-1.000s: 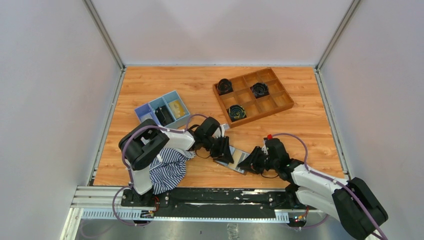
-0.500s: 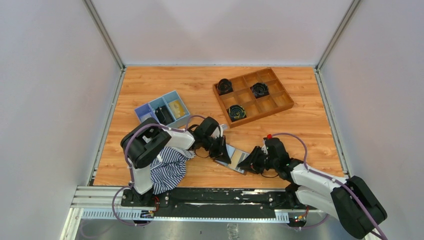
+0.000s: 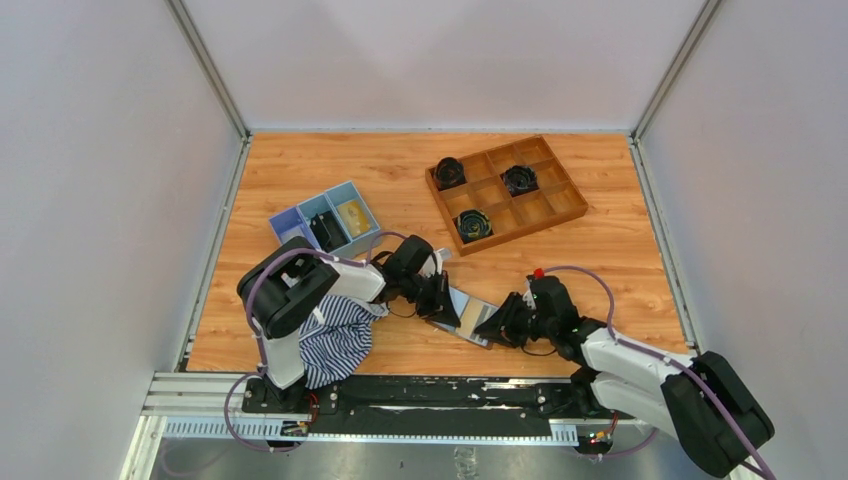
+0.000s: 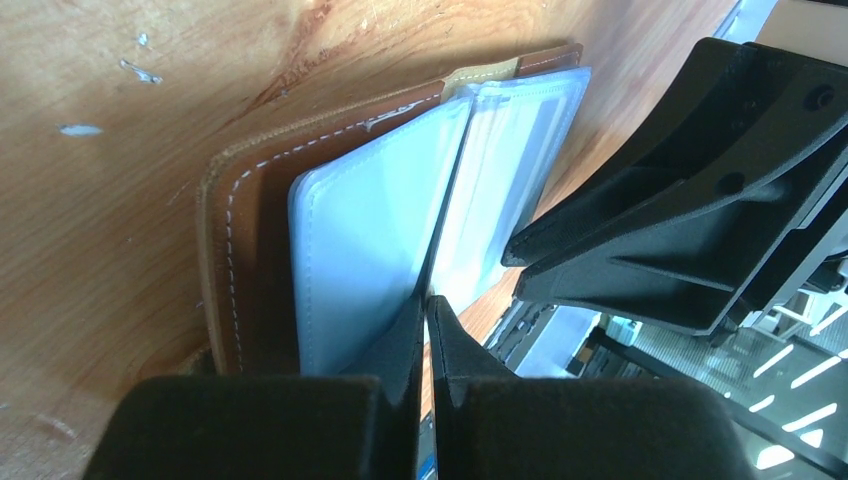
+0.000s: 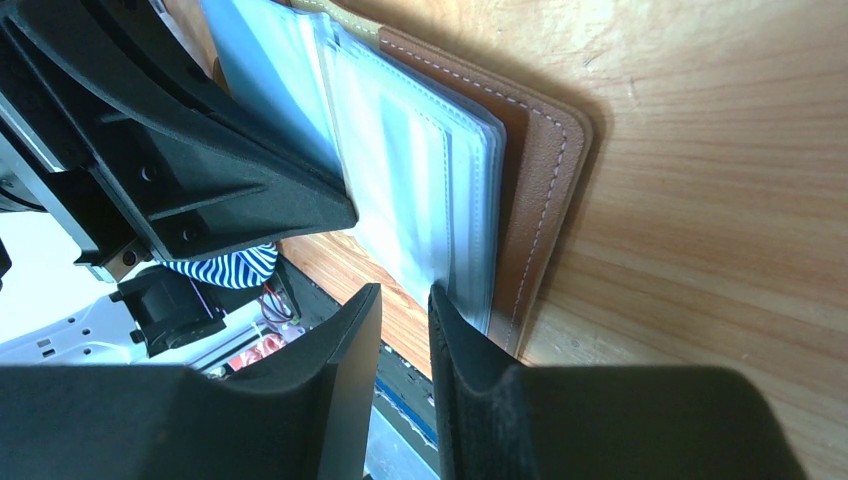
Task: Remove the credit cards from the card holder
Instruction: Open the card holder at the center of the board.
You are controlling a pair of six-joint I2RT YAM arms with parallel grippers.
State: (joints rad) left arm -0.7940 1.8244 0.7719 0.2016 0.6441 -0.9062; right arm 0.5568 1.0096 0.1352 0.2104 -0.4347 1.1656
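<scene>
Left hand tight on diagonal card holder

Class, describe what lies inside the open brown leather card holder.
Pale blue glossy plastic sleeves fill the brown stitched card holder. Any cards inside them cannot be made out, and the black left gripper covers the sleeves' near ends.

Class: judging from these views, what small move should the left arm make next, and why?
Probably draw the left gripper slightly back: it is shut at the inner sleeves of the open card holder, while the right gripper stands open alongside.
</scene>
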